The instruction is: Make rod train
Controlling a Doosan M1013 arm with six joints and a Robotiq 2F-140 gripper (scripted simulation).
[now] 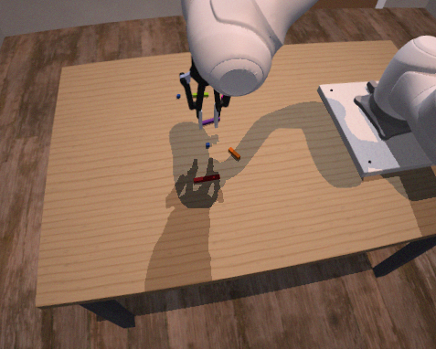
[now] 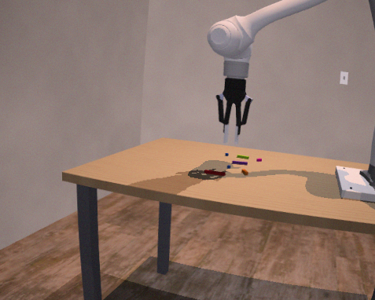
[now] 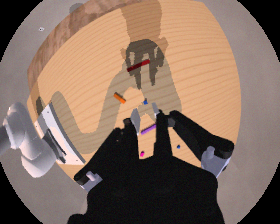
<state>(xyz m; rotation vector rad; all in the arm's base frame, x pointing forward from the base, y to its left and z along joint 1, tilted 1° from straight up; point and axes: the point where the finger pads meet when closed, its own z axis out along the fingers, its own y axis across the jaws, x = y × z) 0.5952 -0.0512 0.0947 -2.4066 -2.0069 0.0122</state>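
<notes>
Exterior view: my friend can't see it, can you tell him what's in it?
A white robot arm hangs its gripper above a wooden table, fingers slightly apart and holding nothing. Below lie small coloured rods: red, purple, lime, orange, magenta and two blue.

Top view: arm's big joint housing (image 1: 234, 41) cut by the upper edge, hiding the gripper's upper body and most of the magenta rod (image 1: 221, 96). Lime rod (image 1: 200, 95) partly behind a finger link. Wrist view: rods near the fingertips too small to identify
</notes>
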